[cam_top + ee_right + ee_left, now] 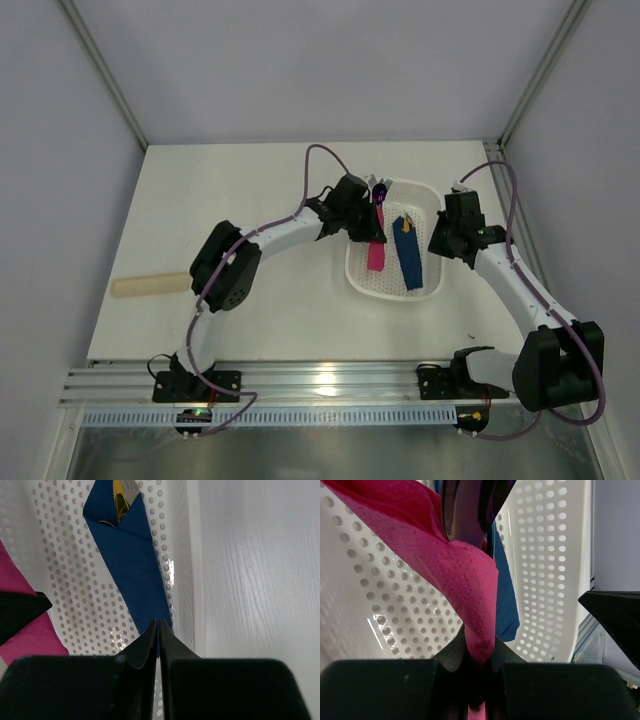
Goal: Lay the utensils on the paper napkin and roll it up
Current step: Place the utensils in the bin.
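1 white perforated basket (395,285). Inside the basket: 1 pink paper napkin (376,255) and 1 blue napkin roll (409,262). The purple utensils (378,190) in the pink one cannot be counted. Left of the basket: 1 beige stick (150,285).

Two arms, same build. Left arm (275,233): white link shells, bulky black joint housings, a thin purple cable (310,160) looping off it. Right arm (512,282): same white links and black joints, with its own purple cable (513,205). Black bases (195,383). A small green light (200,411) glows below the left base. Right gripper (158,626): matte black fingers (142,647) tapering to thin tips.
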Controlling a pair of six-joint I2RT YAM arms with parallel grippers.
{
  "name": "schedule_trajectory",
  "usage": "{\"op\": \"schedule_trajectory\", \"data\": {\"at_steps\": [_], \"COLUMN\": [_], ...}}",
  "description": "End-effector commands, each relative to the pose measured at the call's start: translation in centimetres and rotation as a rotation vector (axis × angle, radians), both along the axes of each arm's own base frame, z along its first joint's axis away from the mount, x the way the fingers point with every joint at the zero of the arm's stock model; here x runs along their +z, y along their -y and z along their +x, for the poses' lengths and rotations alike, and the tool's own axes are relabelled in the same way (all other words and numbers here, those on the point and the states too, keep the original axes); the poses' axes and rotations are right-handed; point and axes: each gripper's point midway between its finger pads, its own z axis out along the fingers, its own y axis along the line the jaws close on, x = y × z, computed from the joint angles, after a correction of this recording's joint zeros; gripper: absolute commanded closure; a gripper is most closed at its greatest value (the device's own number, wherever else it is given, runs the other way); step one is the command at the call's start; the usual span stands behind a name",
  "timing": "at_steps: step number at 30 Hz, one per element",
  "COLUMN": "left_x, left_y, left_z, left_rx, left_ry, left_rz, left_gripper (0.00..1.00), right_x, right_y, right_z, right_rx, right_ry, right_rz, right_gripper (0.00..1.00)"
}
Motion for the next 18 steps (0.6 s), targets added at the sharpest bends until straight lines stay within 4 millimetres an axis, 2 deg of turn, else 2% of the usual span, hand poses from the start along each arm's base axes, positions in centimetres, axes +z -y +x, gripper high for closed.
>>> {"op": "schedule_trajectory", "data": {"at_steps": [1, 3, 9, 14, 18], "left_x": [2.9, 1.7, 0.0, -0.9, -1.6], "left_y": [1.9, 2.0, 2.7, 2.5, 2.5], "left_z": [0.7, 0.7, 0.7, 0.9, 0.8], "left_rx": [-0.057, -0.069, -0.084, -0.058, -0.044], "left_ry": [0.08, 0.058, 0.011, -0.01, -0.036], "left_rz": [-0.068, -0.057, -0.051, -0.026, -0.019], "left_gripper": [1.0, 1.0, 1.0, 1.0, 1.0], "right_x": [-0.1, -0.2, 0.5, 0.8, 0.8], "right_y": [-0.2, 0.0, 1.3, 2.0, 2.7], "right_z": [1.1, 1.2, 1.4, 1.4, 1.4], "right_rx": [-0.017, -0.023, -0.064, -0.085, -0.098], "right_ry": [0.027, 0.025, 0.04, 0.039, 0.034], "right_rz": [0.021, 0.01, -0.042, -0.079, -0.112], "right_gripper": [0.94, 0.94, 0.9, 0.89, 0.84]}}
